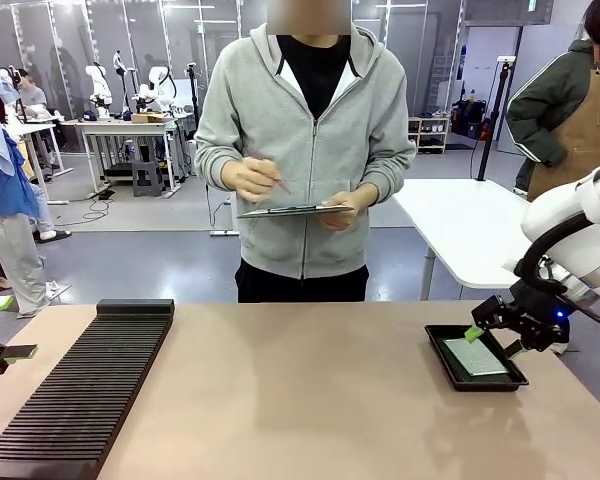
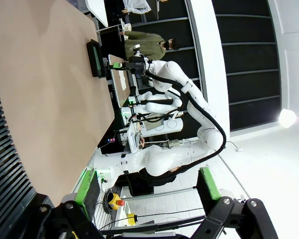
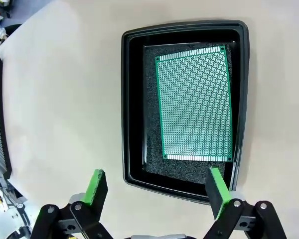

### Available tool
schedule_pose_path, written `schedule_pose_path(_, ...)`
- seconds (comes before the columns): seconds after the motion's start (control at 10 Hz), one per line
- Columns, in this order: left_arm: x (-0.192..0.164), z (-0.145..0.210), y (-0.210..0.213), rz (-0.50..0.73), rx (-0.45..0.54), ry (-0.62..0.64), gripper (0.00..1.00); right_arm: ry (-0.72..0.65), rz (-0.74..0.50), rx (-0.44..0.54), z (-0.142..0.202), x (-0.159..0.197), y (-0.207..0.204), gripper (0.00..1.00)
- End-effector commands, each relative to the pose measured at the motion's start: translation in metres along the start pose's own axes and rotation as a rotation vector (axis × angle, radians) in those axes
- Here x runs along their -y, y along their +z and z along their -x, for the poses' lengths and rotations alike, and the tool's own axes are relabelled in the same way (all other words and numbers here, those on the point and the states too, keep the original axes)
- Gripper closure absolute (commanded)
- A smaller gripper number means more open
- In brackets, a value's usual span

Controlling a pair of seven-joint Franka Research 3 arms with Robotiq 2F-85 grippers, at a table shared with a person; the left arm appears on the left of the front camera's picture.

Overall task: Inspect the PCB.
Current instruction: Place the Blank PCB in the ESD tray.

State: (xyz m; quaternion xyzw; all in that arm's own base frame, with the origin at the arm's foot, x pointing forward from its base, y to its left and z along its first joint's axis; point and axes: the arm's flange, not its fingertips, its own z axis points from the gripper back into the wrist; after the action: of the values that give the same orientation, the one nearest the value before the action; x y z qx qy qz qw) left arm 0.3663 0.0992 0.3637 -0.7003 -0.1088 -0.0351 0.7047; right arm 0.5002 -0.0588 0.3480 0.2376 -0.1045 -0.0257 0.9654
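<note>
The PCB, a green perforated board, lies flat on dark foam inside a black tray. My right gripper hovers above the tray's right rim, open and holding nothing, its green pads spread wide. From the front, the PCB rests in the tray at the table's right, and the right gripper hangs just over its right edge. My left gripper stays at the table's far left edge. Its own wrist view shows the left gripper open with nothing between its fingers.
A long black ridged rack lies along the table's left side. A person in a grey hoodie stands at the far side, holding a clipboard and a pen. A white table stands behind on the right.
</note>
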Motion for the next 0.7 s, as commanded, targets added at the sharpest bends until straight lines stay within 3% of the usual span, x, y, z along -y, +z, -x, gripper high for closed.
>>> schedule_pose_path(0.0, 0.0001, 0.0004, 0.0006, -0.001, 0.000, 0.000, 0.00, 0.013, 0.000, 0.010, -0.0028, -0.0015, 0.0043, 0.00)
schedule_pose_path(0.6, 0.0001, 0.0004, 0.0006, -0.001, 0.000, 0.000, 0.00, 0.013, 0.000, 0.010, -0.0028, -0.0015, 0.0043, 0.00)
